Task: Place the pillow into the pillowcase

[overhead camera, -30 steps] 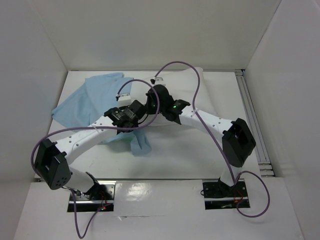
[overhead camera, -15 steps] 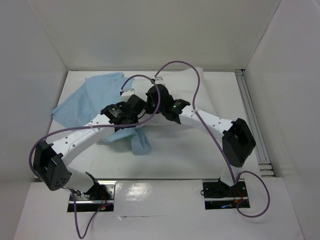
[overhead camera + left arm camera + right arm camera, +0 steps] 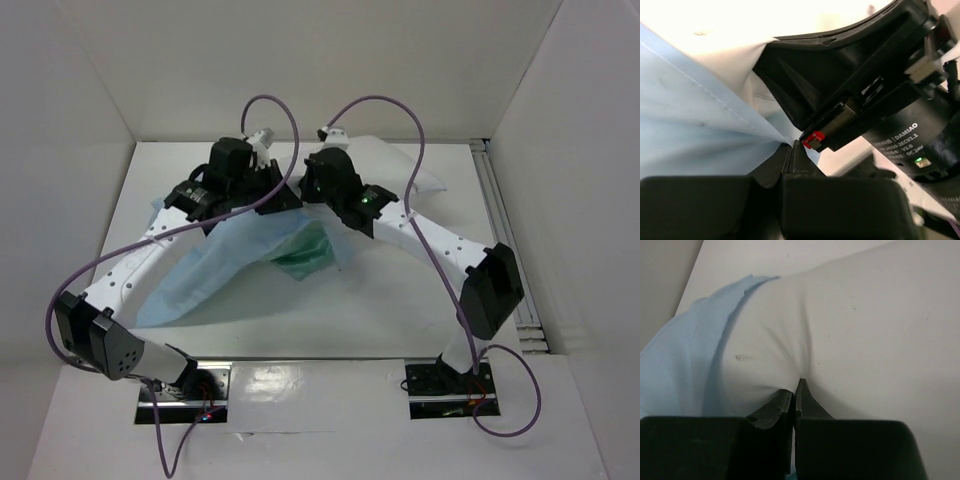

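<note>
Table point(image 3: 380, 320): white.
Left gripper point(image 3: 791, 147): pinching pillowcase point(image 3: 215, 270) beside pillow point(image 3: 398, 162).
Right gripper point(image 3: 795, 387): pinching pillow.
Progress: looks barely begun; most left.

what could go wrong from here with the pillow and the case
1. The left gripper pinches only a thin seam edge of the pillowcase; a pull might slip it free.
2. The right gripper holds just a small pucker of the pillow, which could slide out.
3. Both grippers sit very close together, so they may collide.
</note>
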Tool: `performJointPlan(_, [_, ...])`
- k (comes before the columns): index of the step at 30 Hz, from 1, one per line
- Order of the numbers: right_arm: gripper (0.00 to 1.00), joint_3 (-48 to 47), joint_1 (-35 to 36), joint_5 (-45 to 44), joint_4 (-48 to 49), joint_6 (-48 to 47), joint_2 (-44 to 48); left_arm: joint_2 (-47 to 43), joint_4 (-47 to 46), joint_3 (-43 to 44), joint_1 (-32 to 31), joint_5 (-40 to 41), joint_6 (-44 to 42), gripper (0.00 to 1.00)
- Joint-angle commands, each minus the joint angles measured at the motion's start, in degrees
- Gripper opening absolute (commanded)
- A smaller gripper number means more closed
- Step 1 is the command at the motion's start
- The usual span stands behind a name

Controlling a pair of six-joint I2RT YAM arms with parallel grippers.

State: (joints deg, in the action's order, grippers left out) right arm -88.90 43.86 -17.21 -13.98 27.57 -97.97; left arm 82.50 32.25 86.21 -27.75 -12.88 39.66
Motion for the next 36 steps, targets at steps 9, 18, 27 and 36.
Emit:
performJointPlan(9, [0.00, 23.8, 5.5, 9.1, 12.6, 10.4, 11.2, -8.8, -9.7, -15.4, 2.7, -13.5, 2.9, 0.94])
performJointPlan(18, [0.86, 11.4, 5.0, -5.7, -2.4, -5.9, 16.8, -3.6, 3.1, 5.4, 12.0, -5.8, -5.0, 0.34])
performJointPlan(27, [1.00, -9.2, -17.1, -1.4, -17.4, -8.8, 4.7, 20.2, 17.8, 26.5, 14.4, 10.9, -7.8, 0.81])
performJointPlan(36, [1.00, -11.5, -32.6, 12.3, -21.0, -9.3, -5.7, 32.6, 24.9, 32.9, 12.5, 15.4, -9.0, 0.73])
